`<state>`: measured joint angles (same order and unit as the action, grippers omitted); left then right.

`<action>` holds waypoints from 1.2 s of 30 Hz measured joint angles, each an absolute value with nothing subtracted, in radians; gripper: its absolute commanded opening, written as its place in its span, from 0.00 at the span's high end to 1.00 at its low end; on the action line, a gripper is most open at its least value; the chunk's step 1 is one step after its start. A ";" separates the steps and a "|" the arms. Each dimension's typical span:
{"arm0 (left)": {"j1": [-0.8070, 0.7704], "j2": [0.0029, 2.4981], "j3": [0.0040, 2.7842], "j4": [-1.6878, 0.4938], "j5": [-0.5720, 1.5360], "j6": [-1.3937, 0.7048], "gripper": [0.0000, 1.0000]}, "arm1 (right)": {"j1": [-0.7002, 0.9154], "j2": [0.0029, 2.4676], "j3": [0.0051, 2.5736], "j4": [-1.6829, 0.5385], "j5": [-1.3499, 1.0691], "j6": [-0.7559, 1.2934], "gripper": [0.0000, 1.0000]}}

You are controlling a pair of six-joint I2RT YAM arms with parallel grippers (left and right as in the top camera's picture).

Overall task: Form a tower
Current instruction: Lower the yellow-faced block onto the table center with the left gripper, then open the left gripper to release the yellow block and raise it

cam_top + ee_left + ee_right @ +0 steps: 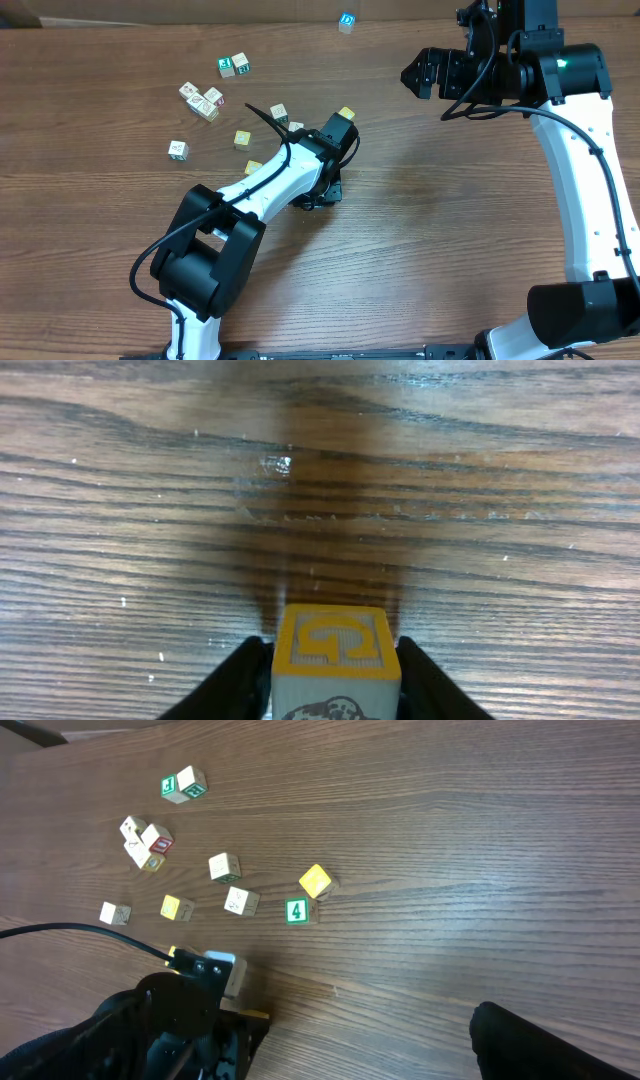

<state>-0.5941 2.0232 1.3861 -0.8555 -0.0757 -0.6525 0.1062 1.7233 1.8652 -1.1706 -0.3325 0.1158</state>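
Note:
A wooden cube point(335, 645) with a yellow-framed letter on top and an animal picture on its near side sits between the black fingers point(245, 680) of my left gripper point(333, 665). They lie against both of its sides, with no gap that I can see. What is under the cube is out of frame, so no tower shows. From overhead the left gripper point(322, 193) points down at the table's middle and hides the cube. My right gripper point(412, 72) hangs open and empty at the far right, well above the wood.
Several loose cubes lie scattered at the back left, among them a green pair point(233, 66), a yellow one point(346, 113) and a green "4" point(297, 910). A blue cube point(346, 20) sits alone at the far edge. The left arm point(250, 195) crosses the table diagonally.

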 measured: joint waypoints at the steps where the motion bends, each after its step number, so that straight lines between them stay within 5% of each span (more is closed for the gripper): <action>1: -0.594 2.023 1.386 -0.855 -0.076 -0.652 0.54 | 0.106 1.723 1.865 -1.171 -0.332 0.117 0.00; 6: -0.594 2.023 1.386 -0.856 -0.076 -0.656 0.39 | 0.106 1.723 1.865 -1.170 -0.332 0.116 0.00; 20: -0.594 2.023 1.386 -0.856 -0.076 -0.656 0.27 | 0.106 1.723 1.865 -1.171 -0.332 0.116 0.00; 36: -0.594 2.023 1.386 -0.861 -0.076 -0.648 0.02 | 0.107 1.723 1.865 -1.171 -0.332 0.116 0.00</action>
<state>-0.5941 2.0232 1.3861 -0.8608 -0.0757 -0.6483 0.1066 1.7233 1.8652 -1.1706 -0.3325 0.1162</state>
